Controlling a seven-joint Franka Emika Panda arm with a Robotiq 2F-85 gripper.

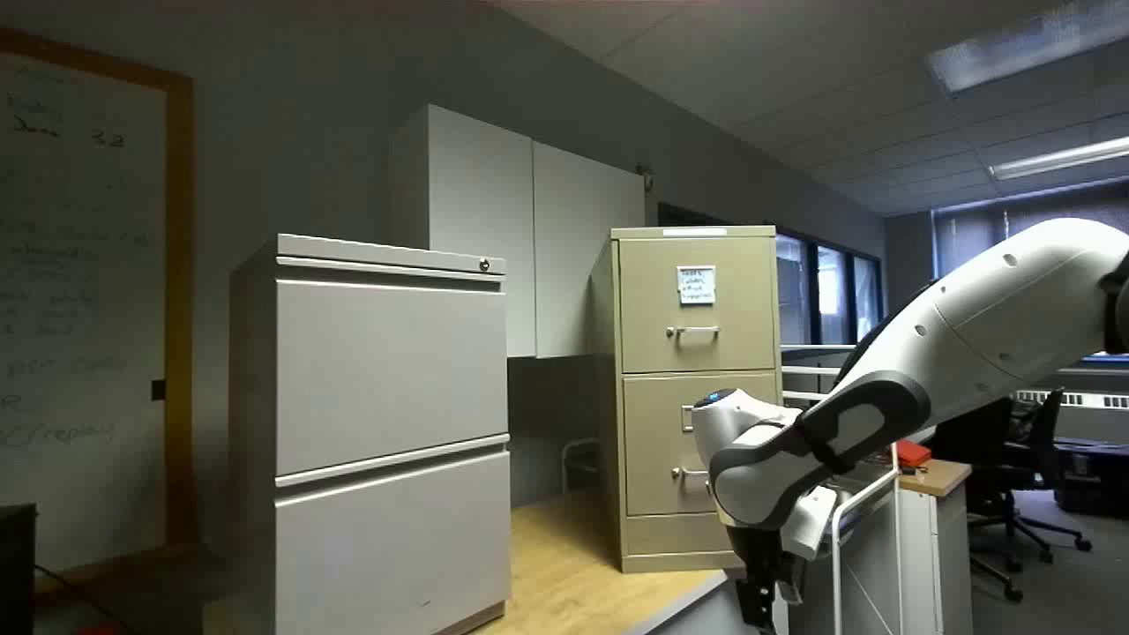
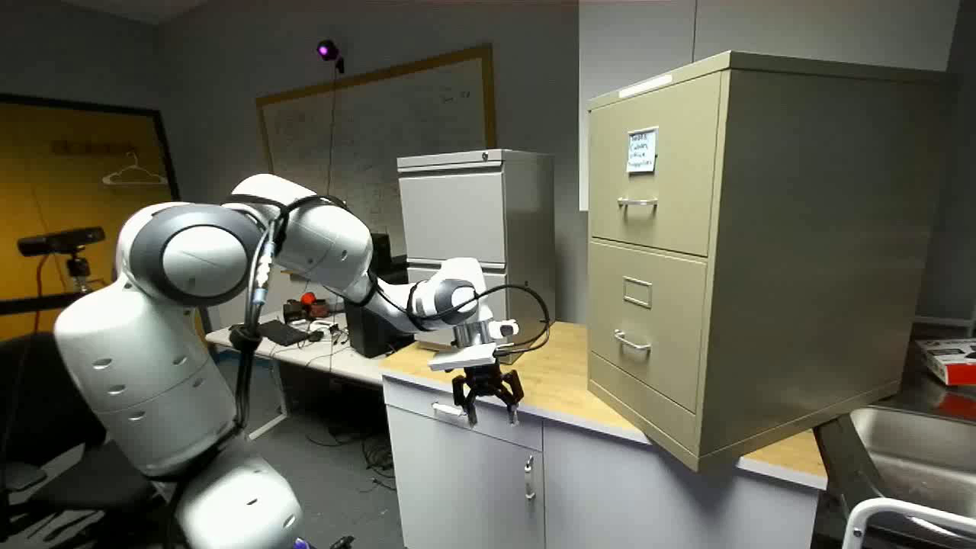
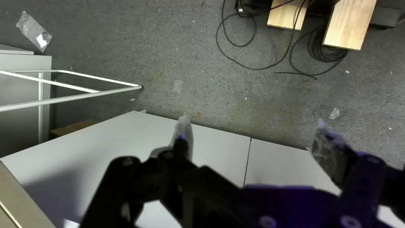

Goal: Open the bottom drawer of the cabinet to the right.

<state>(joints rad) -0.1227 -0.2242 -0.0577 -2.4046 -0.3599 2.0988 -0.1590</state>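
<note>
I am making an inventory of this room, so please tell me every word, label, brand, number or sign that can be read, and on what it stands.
"Cables, office supplies": white paper on the upper drawer of the tan cabinet; first line blurred, perhaps "Tools".
Whiteboard: handwriting too faint to read surely.
Red-and-white box: print too small to read.
Bottom drawer, white strip: no readable text.
</note>
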